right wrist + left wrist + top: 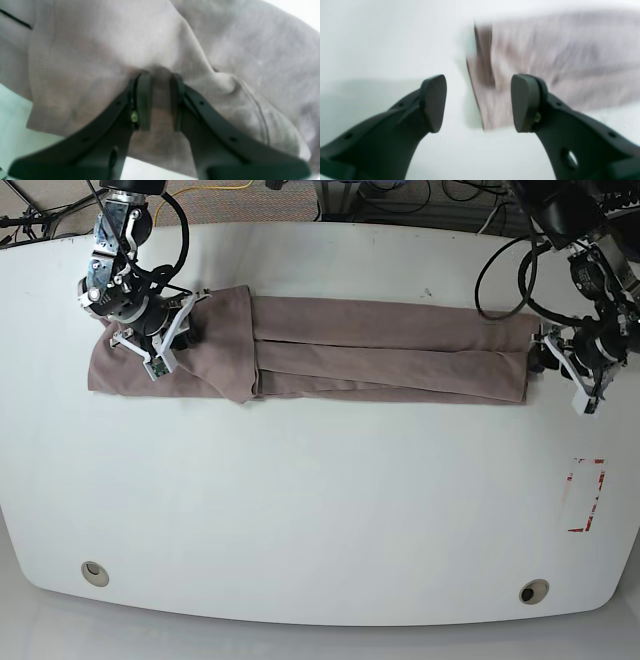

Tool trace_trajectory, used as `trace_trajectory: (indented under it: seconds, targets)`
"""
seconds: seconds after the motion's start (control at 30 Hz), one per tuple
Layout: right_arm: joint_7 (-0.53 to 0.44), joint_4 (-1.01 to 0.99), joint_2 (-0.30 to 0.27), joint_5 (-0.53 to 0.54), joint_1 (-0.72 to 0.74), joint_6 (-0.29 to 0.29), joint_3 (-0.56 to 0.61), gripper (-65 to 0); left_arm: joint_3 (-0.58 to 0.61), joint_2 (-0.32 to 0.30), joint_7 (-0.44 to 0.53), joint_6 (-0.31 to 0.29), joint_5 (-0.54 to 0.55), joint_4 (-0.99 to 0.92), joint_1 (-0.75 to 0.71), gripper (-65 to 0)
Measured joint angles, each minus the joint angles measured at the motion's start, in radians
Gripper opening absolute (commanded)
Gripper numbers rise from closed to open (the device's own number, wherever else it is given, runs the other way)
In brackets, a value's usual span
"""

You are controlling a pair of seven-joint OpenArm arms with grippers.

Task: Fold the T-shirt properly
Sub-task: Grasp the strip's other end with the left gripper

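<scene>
The mauve-brown T-shirt (380, 350) lies folded into a long strip across the far half of the white table (320, 510), its left end bunched into a wider flap. There my right gripper (183, 323) sits on the cloth. In the right wrist view, that gripper (160, 100) is shut on a pinched ridge of the T-shirt (100, 50). My left gripper (541, 356) is at the strip's right end. The left wrist view shows it (479, 103) open above the table, with the blurred edge of the T-shirt (545, 62) just beyond its fingers and nothing held.
A red-outlined rectangle (585, 495) is marked near the table's right edge. Two round holes (95, 572) (534, 591) sit near the front corners. Cables (500, 265) run over the back right of the table behind my left arm.
</scene>
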State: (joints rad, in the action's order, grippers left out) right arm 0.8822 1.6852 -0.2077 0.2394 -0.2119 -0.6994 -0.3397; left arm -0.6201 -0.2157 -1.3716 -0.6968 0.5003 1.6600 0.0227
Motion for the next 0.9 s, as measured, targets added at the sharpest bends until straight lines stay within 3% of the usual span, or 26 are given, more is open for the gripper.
trace_trajectory:
  seconds: [0.17,0.4,0.9]
  targets:
    - [0.0,0.0,0.0,0.0,0.0,0.0,0.0,-52.0,0.003,-0.036,0.01,-0.001,0.115,-0.119,-0.023,-26.7]
    - [0.0,0.0,0.0,0.0,0.0,0.0,0.0,-52.0,0.003,-0.075,0.125,0.0,0.199,-0.231,-0.054,-26.7]
    - [0.0,0.0,0.0,0.0,0.0,0.0,0.0,-52.0,0.024,-0.075,0.2,0.0,0.219,-0.337,-0.05,-26.7]
